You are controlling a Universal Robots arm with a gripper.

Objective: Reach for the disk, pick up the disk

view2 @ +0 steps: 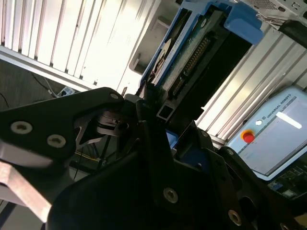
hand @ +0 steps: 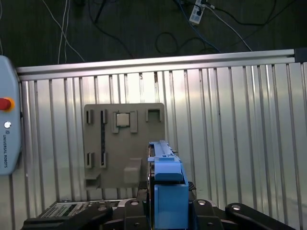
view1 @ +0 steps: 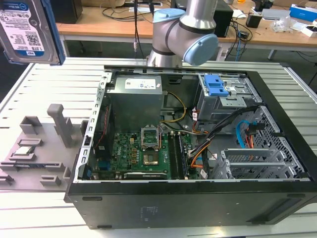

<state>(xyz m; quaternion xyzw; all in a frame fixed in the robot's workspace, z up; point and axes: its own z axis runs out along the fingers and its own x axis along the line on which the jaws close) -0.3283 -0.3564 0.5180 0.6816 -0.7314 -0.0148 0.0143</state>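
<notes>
The disk (view1: 26,30), a silver hard drive with a blue-and-white label and a blue side bracket, hangs in the air at the exterior view's upper left, above the slatted table. In both wrist views it stands edge-on between the black fingers of my gripper (view2: 158,115), which is shut on it. The disk's connector edge (view2: 192,55) and blue bracket (hand: 167,184) stick out beyond the gripper (hand: 165,211). High over the table, the gripper looks down on the grey fixture plate (hand: 123,143).
An open black computer case (view1: 188,198) lies on the table, holding a grey power supply (view1: 136,94), a motherboard (view1: 143,153) and a drive cage with a blue latch (view1: 215,87). The grey fixture plate (view1: 39,148) sits beside it. A teach pendant (view2: 273,139) lies nearby.
</notes>
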